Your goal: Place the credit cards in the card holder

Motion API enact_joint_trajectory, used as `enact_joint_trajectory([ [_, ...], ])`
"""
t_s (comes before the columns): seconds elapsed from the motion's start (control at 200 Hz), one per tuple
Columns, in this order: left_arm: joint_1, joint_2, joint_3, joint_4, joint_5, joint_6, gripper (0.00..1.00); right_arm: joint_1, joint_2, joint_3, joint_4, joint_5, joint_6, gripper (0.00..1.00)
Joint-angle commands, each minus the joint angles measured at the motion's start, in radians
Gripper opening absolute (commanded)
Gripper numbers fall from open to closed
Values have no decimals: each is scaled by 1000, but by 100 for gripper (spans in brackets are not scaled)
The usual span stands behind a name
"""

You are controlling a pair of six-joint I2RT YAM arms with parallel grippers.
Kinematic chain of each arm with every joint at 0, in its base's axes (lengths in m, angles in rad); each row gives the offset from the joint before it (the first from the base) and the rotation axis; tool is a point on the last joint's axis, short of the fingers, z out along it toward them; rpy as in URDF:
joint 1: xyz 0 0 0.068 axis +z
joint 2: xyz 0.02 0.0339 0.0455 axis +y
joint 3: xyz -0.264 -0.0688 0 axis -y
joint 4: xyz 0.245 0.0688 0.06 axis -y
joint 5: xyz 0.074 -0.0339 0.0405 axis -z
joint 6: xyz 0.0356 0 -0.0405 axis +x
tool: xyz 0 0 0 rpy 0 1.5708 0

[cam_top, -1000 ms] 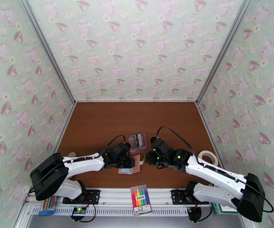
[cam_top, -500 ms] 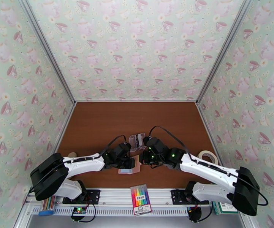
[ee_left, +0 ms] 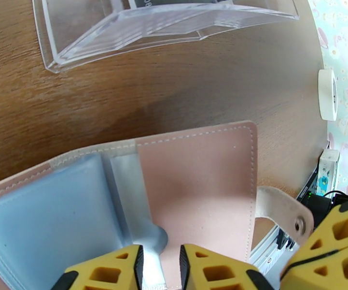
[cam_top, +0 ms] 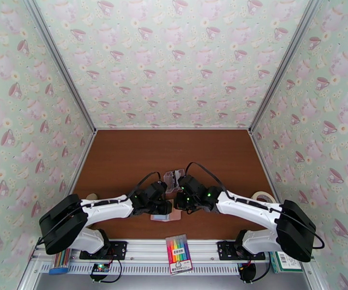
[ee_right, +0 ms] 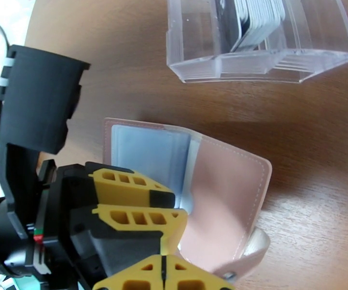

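We have the card holder [ee_left: 198,189] open on the table [ee_right: 318,141], our left claw [ee_left: 161,267] pinching its near edge. Our right claw [ee_right: 163,269] is closed, empty. The credit cards [ee_right: 251,18] stand in the clear box [ee_right: 270,64]; seemingly none slotted yet.

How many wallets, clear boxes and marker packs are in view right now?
pink wallet: 1
clear box: 1
marker pack: 1
Total: 3
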Motion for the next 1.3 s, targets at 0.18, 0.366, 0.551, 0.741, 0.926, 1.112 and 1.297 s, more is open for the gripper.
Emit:
enact_joint_trajectory([
  [0.18,-7,-30,-1,-20,-27,8,28,3,98,-25,12,72,18,4],
  [0.366,0,-45,-2,-56,-54,15,29,3,152,-16,1,91,-9,5],
  [0.551,14,-44,-17,-68,-66,12,29,4,197,-22,2,94,-21,5],
  [0.741,40,-62,-45,-86,-84,13,28,3,223,-30,6,104,-28,5],
  [0.926,56,-73,-78,-80,-82,9,29,3,250,-23,-5,117,-41,5],
  [1.112,59,-65,-95,-65,-71,2,29,3,260,-15,-8,128,-47,5],
  [1.297,59,-86,-103,-77,-74,-3,29,3,261,-4,-22,143,-60,5],
])
